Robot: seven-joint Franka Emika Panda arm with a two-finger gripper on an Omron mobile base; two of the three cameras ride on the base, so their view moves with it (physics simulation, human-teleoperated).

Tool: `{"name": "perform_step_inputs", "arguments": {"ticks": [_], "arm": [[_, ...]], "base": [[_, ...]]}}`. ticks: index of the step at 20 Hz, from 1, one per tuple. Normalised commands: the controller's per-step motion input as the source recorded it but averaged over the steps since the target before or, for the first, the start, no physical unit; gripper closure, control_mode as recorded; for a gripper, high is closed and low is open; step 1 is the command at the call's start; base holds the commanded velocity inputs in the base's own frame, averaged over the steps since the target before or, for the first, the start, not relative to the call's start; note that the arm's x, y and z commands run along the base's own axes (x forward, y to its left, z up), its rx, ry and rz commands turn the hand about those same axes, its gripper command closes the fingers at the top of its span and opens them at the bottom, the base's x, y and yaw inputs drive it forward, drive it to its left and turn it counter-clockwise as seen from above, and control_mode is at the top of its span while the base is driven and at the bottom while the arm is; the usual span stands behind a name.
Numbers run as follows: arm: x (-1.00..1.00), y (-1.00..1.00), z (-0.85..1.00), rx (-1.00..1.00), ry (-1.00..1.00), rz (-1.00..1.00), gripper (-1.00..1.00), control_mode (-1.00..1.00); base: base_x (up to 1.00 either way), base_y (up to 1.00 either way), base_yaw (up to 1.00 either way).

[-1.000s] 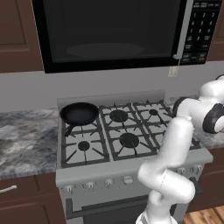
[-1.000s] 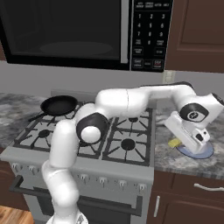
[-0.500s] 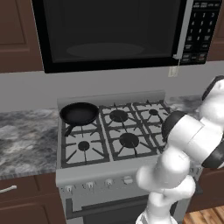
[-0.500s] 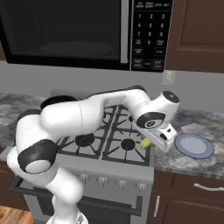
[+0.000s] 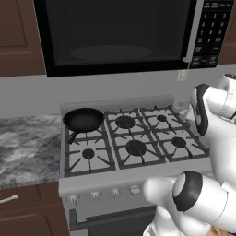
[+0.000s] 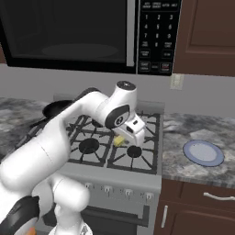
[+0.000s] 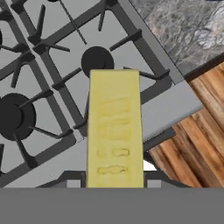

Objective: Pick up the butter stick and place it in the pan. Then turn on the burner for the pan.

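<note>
Pincer (image 6: pixel 125 139) clamped around butter stick (image 7: pixel 114 127), high above stove grates (image 7: pixel 39 70).

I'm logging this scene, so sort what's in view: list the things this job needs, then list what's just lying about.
Needed:
butter stick, held in the gripper
pan on the rear left burner

Lying about:
blue plate on the counter
microwave

Below your gripper (image 6: pixel 123 140) lies the stove top (image 6: pixel 148 120), the pan (image 5: pixel 83 119) sitting on its far corner burner (image 5: pixel 87 123) well off from the gripper. Beyond its other side, the granite counter (image 6: pixel 183 133) carries a pale blue plate (image 6: pixel 203 152).
</note>
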Motion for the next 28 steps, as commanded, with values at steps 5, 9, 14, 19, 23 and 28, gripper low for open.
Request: {"name": "perform_step_inputs", "arguments": {"ticks": [5,9,14,19,23,28], "arm": [[0.0,1.0,0.45,-0.03,0.16,0.06,1.0,-1.0],[0.0,1.0,0.46,-0.03,0.15,0.02,1.0,-1.0],[0.0,0.99,0.27,-0.08,0.11,0.0,1.0,-1.0],[0.0,0.76,0.02,-0.04,0.1,0.0,1.0,-1.0],[0.0,0.53,-0.01,0.0,0.03,0.0,1.0,-1.0],[0.01,0.38,-0.21,0.0,0.0,0.01,1.0,-1.0]], "base": [[0.0,0.0,0.0],[0.0,0.0,0.0],[0.0,0.0,0.0],[0.0,0.0,0.0],[0.0,0.0,0.0],[0.0,0.0,0.0]]}}
